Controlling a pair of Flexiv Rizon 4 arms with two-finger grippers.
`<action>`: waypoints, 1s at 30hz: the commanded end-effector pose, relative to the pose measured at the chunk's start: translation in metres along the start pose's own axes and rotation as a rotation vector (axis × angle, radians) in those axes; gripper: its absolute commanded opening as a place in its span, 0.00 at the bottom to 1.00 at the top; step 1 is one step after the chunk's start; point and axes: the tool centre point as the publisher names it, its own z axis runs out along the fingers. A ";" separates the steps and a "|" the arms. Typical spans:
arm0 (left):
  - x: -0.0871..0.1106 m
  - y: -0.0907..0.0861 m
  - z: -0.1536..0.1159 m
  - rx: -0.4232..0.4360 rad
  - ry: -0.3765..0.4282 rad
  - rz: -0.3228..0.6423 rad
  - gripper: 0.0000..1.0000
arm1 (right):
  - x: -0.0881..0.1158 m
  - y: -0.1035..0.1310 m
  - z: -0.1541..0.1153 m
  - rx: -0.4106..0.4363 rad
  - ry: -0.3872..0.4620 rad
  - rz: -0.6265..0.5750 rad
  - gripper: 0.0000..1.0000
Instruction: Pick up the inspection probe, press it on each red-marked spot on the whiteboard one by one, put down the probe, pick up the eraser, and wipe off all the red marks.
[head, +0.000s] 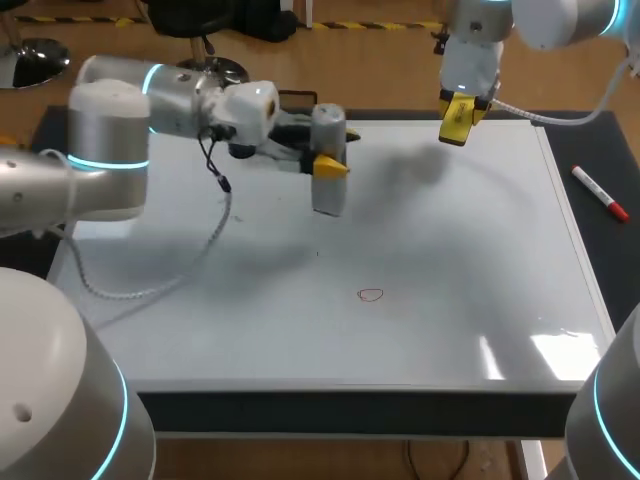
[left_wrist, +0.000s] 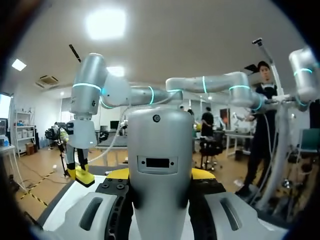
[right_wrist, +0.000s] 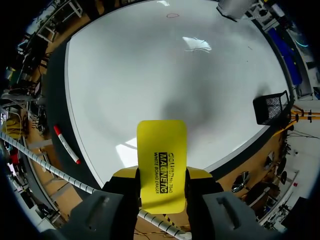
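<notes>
The grey cylindrical inspection probe (head: 328, 160) hangs upright over the far middle of the whiteboard (head: 450, 250), with my left gripper (head: 331, 166) shut on it from both sides. In the left wrist view the probe (left_wrist: 159, 160) fills the gap between the yellow tips of that gripper (left_wrist: 160, 175). My right gripper (head: 462, 116) is above the board's far right, shut on the yellow eraser (head: 458, 122). The right wrist view shows the eraser (right_wrist: 161, 165) clamped in the gripper (right_wrist: 161, 176). A small red circle mark (head: 371, 294) lies on the board's near middle, far ahead of the eraser as the red mark (right_wrist: 172, 15).
A red marker pen (head: 600, 192) lies on the dark table right of the board; it is also the marker (right_wrist: 66, 144) beside the board's edge. A black mesh holder (right_wrist: 272, 107) stands at the board's far edge. My left arm's cable (head: 215, 235) dangles over the board's left part.
</notes>
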 end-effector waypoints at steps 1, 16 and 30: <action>-0.003 0.013 0.010 0.005 0.112 -0.024 0.00 | 0.000 0.000 -0.001 0.002 0.003 -0.002 0.00; 0.012 0.028 0.025 -0.001 0.159 -0.066 0.00 | 0.000 0.000 -0.001 0.002 0.003 -0.002 0.00; 0.012 0.028 0.025 -0.001 0.159 -0.066 0.00 | 0.000 0.000 -0.001 0.002 0.003 -0.002 0.00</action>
